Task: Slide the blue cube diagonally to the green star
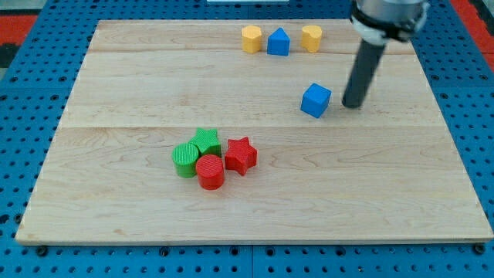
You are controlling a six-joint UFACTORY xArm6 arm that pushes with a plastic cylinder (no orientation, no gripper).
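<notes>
The blue cube (315,100) sits on the wooden board, right of centre. My tip (353,105) stands just to the cube's right, a small gap apart. The green star (206,142) lies lower left of the cube, in a tight cluster with other blocks. The rod rises from the tip toward the view's top right.
A green cylinder (185,160), a red cylinder (210,171) and a red star (240,155) crowd around the green star. Near the view's top stand a yellow hexagon (252,38), a blue pentagon-like block (279,42) and a yellow block (311,38). Blue pegboard surrounds the wooden board (116,193).
</notes>
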